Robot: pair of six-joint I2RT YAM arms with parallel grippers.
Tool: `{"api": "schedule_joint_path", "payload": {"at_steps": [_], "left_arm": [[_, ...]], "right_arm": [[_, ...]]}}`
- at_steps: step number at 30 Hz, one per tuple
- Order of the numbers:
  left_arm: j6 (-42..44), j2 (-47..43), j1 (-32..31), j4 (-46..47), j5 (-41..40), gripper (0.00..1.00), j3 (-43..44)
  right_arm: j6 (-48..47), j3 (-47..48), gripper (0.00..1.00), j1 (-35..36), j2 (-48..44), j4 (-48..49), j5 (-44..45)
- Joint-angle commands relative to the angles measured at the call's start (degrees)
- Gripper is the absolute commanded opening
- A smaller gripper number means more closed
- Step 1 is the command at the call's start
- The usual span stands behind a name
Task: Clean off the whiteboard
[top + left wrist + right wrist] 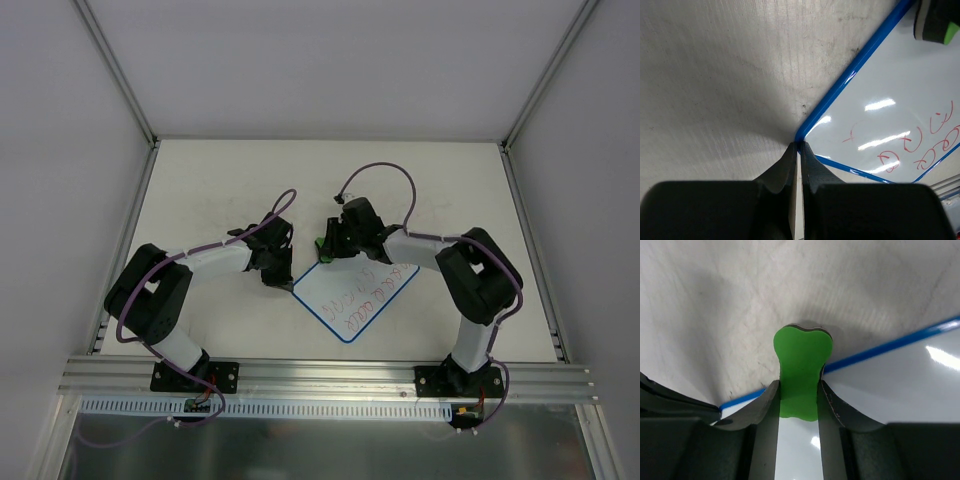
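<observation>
The whiteboard (340, 297) lies tilted on the table, blue-rimmed, with red scribbles (378, 292) across its right half; its upper left part is bare. My left gripper (279, 276) is shut, with its tips touching the board's left corner. In the left wrist view the gripper (801, 146) meets the blue corner of the whiteboard (890, 75), with red scribbles (920, 145) beyond. My right gripper (331, 243) is shut on the green bone-shaped eraser (321, 245). In the right wrist view the gripper (799, 390) holds the eraser (801, 360) across the rim of the whiteboard (900, 395).
An aluminium rail (320, 375) runs along the table's near edge with both arm bases bolted to it. Frame posts (115, 70) and grey walls enclose the table's sides and back. Purple cables (385, 170) loop above the wrists.
</observation>
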Motion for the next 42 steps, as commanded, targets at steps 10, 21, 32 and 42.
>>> {"api": "schedule_joint_path", "payload": {"at_steps": [10,21,32,42], "left_arm": [[1.2,1.4,0.8,-5.2,-3.9,0.00,-0.9],[0.3,0.5,0.8,-5.2,-3.2,0.00,-0.7],[0.2,-0.6,0.8,-5.2,-2.8,0.00,-0.6],[0.1,-0.7,0.8,-5.2,-2.9,0.00,-0.8]], "right_arm": [[-13.4,3.3,0.00,8.2,-8.3,-29.7,10.5],[-15.8,4.8,0.16,14.0,-5.9,-30.9,16.2],[-12.3,-4.5,0.56,14.9,-15.3,-21.7,17.3],[-12.4,-10.8,0.68,15.0,-19.2,-11.3,17.2]]}}
